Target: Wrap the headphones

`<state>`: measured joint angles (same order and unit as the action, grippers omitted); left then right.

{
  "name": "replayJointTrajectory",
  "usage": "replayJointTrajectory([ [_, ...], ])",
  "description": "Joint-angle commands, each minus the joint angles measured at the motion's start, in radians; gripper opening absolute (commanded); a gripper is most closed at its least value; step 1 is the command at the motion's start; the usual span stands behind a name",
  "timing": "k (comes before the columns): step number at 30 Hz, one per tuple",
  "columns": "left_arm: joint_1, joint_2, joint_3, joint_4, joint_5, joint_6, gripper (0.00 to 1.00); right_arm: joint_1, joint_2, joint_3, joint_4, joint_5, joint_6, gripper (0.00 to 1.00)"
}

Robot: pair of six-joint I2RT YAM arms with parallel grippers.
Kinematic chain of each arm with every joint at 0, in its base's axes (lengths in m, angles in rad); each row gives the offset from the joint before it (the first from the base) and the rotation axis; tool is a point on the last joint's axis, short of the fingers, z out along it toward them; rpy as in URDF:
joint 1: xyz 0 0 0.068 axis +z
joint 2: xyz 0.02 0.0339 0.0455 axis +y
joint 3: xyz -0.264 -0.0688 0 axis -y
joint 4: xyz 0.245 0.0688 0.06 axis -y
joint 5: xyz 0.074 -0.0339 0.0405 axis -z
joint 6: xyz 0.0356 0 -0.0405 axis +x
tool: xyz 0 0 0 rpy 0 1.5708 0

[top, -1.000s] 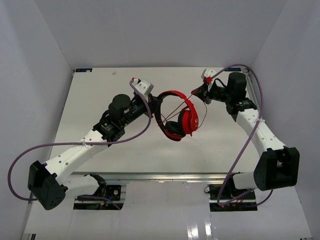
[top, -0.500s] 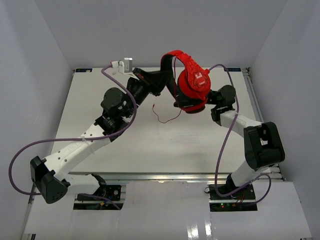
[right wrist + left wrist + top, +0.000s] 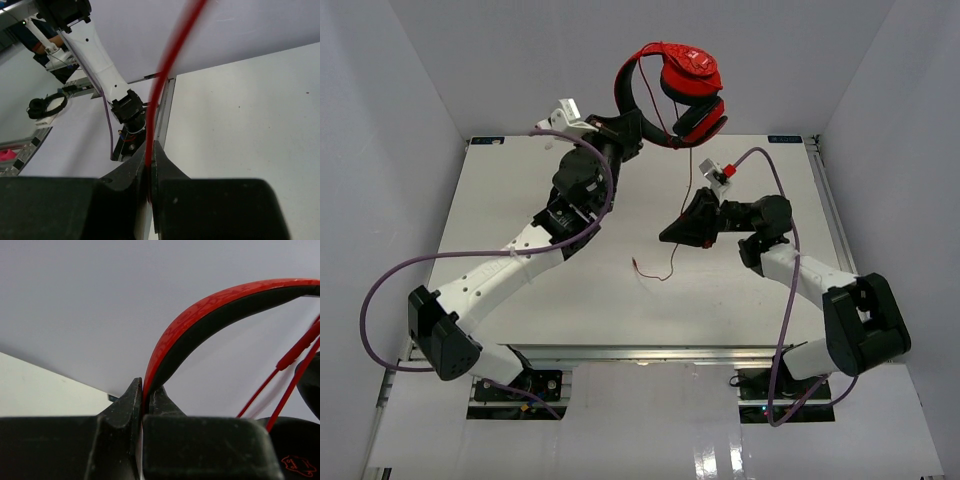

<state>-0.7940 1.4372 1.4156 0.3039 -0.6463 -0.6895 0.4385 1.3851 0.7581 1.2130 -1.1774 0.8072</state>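
- Left gripper (image 3: 144,390) is clamped on the headband (image 3: 200,320) of the headphones (image 3: 688,68).
- It holds the headphones high in the air, above the far edge of the table (image 3: 500,190).
- Right gripper (image 3: 150,152) is pinched shut on the thin red cord (image 3: 691,172), over the table's middle.
- The cord hangs from the ear cups down to the right gripper.
- Its loose end lies on the table just nearside of centre.

Red cord (image 3: 167,65) is pinched between the closed fingers of the right gripper (image 3: 150,162) and runs up, blurred, out of the top edge. White table (image 3: 240,125) is seen at right. A white arm (image 3: 95,50) with a purple cable (image 3: 109,130) is seen beyond its edge.
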Motion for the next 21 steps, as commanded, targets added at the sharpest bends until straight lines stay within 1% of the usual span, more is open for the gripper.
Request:
replayJointTrajectory([
  [1, 0.007, 0.024, 0.140, 0.074, -0.225, 0.438, 0.00, 0.025, -0.148, 0.022, -0.552, 0.098, -0.436, 0.08],
  [2, 0.013, 0.042, 0.155, 0.072, -0.242, 0.522, 0.00, 0.033, -0.174, 0.051, -0.720, 0.141, -0.613, 0.08],
  [3, 0.018, 0.064, 0.151, 0.099, -0.281, 0.585, 0.00, 0.038, -0.194, 0.110, -0.846, 0.178, -0.705, 0.08],
  [5, 0.034, 0.092, 0.124, 0.123, -0.301, 0.712, 0.00, 0.051, -0.223, 0.182, -1.089, 0.341, -0.879, 0.08],
  [6, 0.045, 0.105, 0.106, 0.126, -0.313, 0.766, 0.00, 0.055, -0.230, 0.215, -1.176, 0.377, -0.938, 0.08],
  [8, 0.073, 0.127, 0.085, 0.088, -0.301, 0.774, 0.00, 0.068, -0.228, 0.275, -1.373, 0.417, -1.046, 0.08],
  [9, 0.081, 0.138, 0.084, 0.021, -0.292, 0.759, 0.00, 0.079, -0.217, 0.304, -1.442, 0.446, -1.092, 0.08],
  [10, 0.087, 0.153, 0.091, 0.003, -0.269, 0.751, 0.00, 0.094, -0.210, 0.335, -1.503, 0.482, -1.102, 0.08],
  [12, 0.090, 0.211, 0.127, -0.139, -0.233, 0.759, 0.00, 0.147, -0.199, 0.418, -1.644, 0.660, -1.277, 0.08],
  [13, 0.090, 0.233, 0.131, -0.171, -0.190, 0.771, 0.00, 0.171, -0.199, 0.451, -1.673, 0.779, -1.326, 0.08],
  [14, 0.089, 0.244, 0.126, -0.212, -0.161, 0.784, 0.00, 0.182, -0.205, 0.468, -1.692, 0.859, -1.364, 0.08],
  [17, 0.084, 0.228, 0.063, -0.284, -0.003, 0.815, 0.00, 0.189, -0.220, 0.485, -1.670, 1.097, -1.509, 0.08],
  [19, 0.079, 0.206, 0.022, -0.333, 0.119, 0.855, 0.00, 0.189, -0.242, 0.460, -1.593, 1.239, -1.600, 0.08],
  [21, 0.075, 0.151, -0.059, -0.362, 0.219, 0.895, 0.00, 0.189, -0.253, 0.419, -1.468, 1.366, -1.709, 0.08],
])
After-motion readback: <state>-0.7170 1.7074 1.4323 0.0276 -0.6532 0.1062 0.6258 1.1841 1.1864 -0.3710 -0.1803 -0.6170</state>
